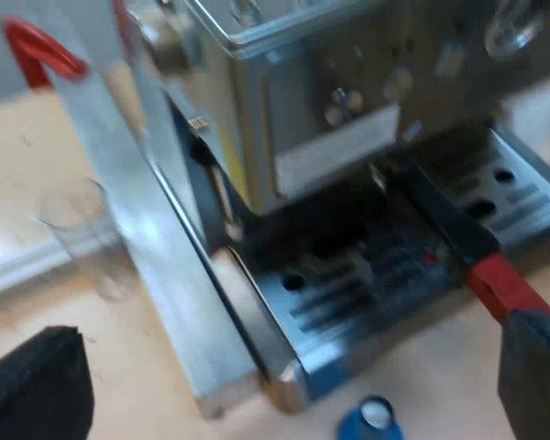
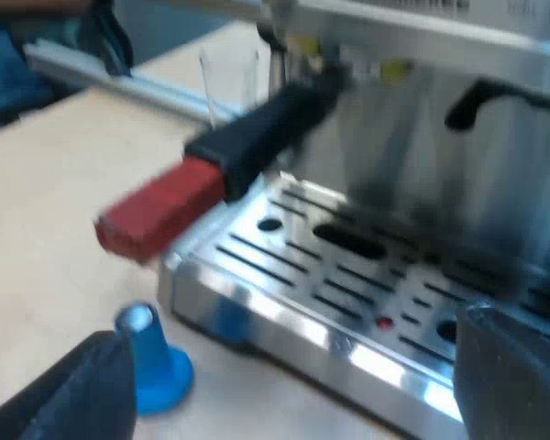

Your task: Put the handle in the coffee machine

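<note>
The espresso machine (image 1: 348,101) stands on the wooden table, its slotted drip tray (image 1: 367,275) toward me. The holder's dark handle (image 1: 449,225) reaches out from under the machine's front over the tray and ends in red (image 1: 509,284). I cannot tell whether it is locked in. My left gripper (image 1: 293,367) is open before the tray's corner, one finger (image 1: 532,367) just past the red end, holding nothing. In the right wrist view the handle (image 2: 266,128) and red end (image 2: 160,215) jut past the tray's edge. My right gripper (image 2: 293,385) is open below the tray (image 2: 348,275).
A blue tamper (image 2: 151,357) stands on the table beside the tray's corner, under the red end, and close to my right gripper. A measuring glass (image 1: 82,229) stands beside the machine. A metal rail (image 2: 119,78) runs along the table.
</note>
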{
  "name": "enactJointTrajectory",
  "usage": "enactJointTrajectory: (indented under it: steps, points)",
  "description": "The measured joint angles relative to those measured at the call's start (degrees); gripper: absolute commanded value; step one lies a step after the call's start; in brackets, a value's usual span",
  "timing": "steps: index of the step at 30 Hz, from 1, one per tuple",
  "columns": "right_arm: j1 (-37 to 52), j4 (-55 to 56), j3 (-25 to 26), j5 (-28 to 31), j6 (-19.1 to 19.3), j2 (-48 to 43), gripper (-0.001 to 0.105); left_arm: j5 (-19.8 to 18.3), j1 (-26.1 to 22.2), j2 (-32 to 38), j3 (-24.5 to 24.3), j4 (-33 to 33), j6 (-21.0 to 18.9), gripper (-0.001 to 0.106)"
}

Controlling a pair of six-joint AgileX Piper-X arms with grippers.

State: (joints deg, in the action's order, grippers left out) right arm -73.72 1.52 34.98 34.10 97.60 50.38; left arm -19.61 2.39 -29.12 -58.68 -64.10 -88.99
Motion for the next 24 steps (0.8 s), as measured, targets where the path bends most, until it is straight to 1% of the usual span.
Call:
enactJointTrajectory:
  steps: [3, 7, 9, 11, 15, 16, 18, 19, 21, 24]
  points:
    - [0.0, 1.0, 0.0, 0.0, -0.2, 0.0, 0.073, 0.5, -0.4, 4.2, 2.6, 1.4, 0.1, 0.091]
    - [0.0, 1.0, 0.0, 0.0, -0.4, 0.0, 0.073, 0.9, -0.4, 7.8, 5.6, 1.3, 0.1, 0.091]
    - [0.0, 1.0, 0.0, 0.0, -0.4, 0.0, 0.073, 1.3, -0.4, 11.1, 8.5, 1.5, 0.3, 0.091]
    - [0.0, 1.0, 0.0, 0.0, -0.4, 0.0, 0.073, 1.3, -0.4, 13.0, 10.4, 1.7, 0.4, 0.091]
    - [0.0, 1.2, 0.0, 0.0, -0.4, 0.0, 0.073, 1.4, -0.4, 18.9, 16.9, 1.3, 0.5, 0.091]
    - [0.0, 1.2, 0.0, 0.0, -0.4, 0.0, 0.073, 1.6, -0.4, 19.4, 17.8, 1.1, 0.6, 0.091]
    - [0.0, 1.2, 0.0, 0.0, -0.4, 0.0, 0.073, 2.4, -0.4, 22.5, 20.5, 0.0, 0.5, 0.091]
    - [0.0, 1.2, 0.0, 0.0, -0.4, 0.0, 0.073, 2.7, -0.4, 23.3, 21.0, -0.2, 0.5, 0.091]
    - [0.0, 1.2, 0.0, 0.0, -0.4, 0.0, 0.073, 4.8, -0.4, 26.1, 22.4, -1.1, 0.5, 0.091]
    - [0.0, 1.2, 0.0, 0.0, -0.4, 0.0, 0.073, 6.6, -0.7, 28.6, 23.3, -1.7, 0.5, 0.091]
